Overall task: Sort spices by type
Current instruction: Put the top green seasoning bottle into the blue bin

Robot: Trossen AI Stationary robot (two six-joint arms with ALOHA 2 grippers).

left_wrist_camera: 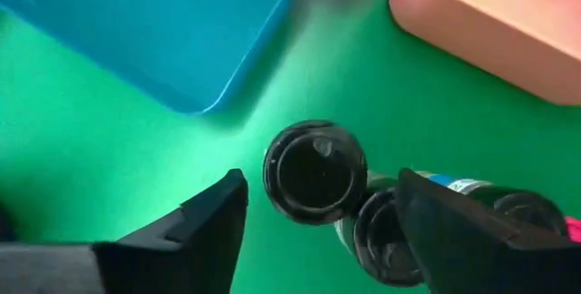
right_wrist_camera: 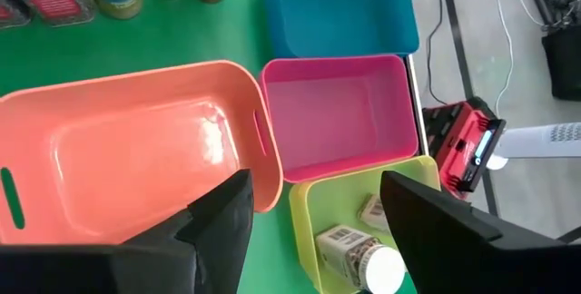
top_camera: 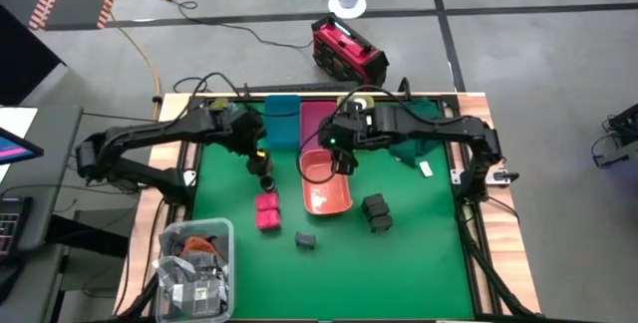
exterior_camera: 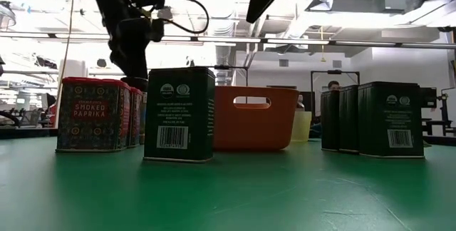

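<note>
On magenta block (exterior_camera: 92,114), "SMOKED PAPRIKA" label.

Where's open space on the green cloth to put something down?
Bare cloth runs along the near edge, from the clear tub rightward past the lone grey pack; also right of the three dark packs. Crowded: the middle, around the salmon bin, magenta blocks and jars under the left end effector.

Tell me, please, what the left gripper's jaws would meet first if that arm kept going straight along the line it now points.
Probably the dark round jar: the left gripper hangs above it, jaws open to either side of its black lid. A second jar stands beside it and might be brushed; depth is unclear.
</note>
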